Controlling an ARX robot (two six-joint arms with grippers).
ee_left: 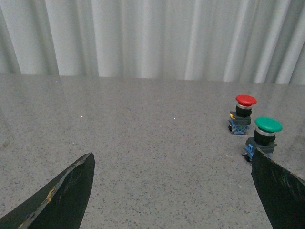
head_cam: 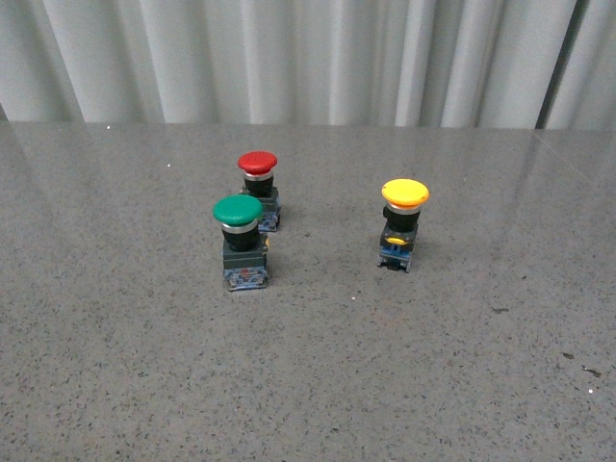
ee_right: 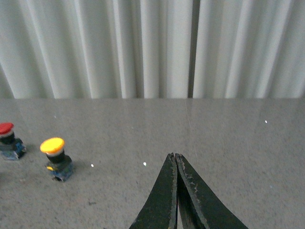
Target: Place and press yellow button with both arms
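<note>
The yellow button [head_cam: 403, 221] stands upright on the grey table, right of centre in the front view, its yellow cap on a black neck and blue-black base. The right wrist view also catches the yellow button [ee_right: 55, 158], well off to one side of my right gripper [ee_right: 175, 156], whose fingers are shut tip to tip on nothing. My left gripper [ee_left: 172, 160] is open, with bare tabletop between its fingers; the yellow button is out of that view. Neither arm appears in the front view.
A green-capped button [head_cam: 241, 241] and a red-capped button [head_cam: 259, 189] stand close together left of the yellow one. The green button [ee_left: 265, 135] sits just beyond one left finger. White curtains hang behind the speckled table [head_cam: 308, 385].
</note>
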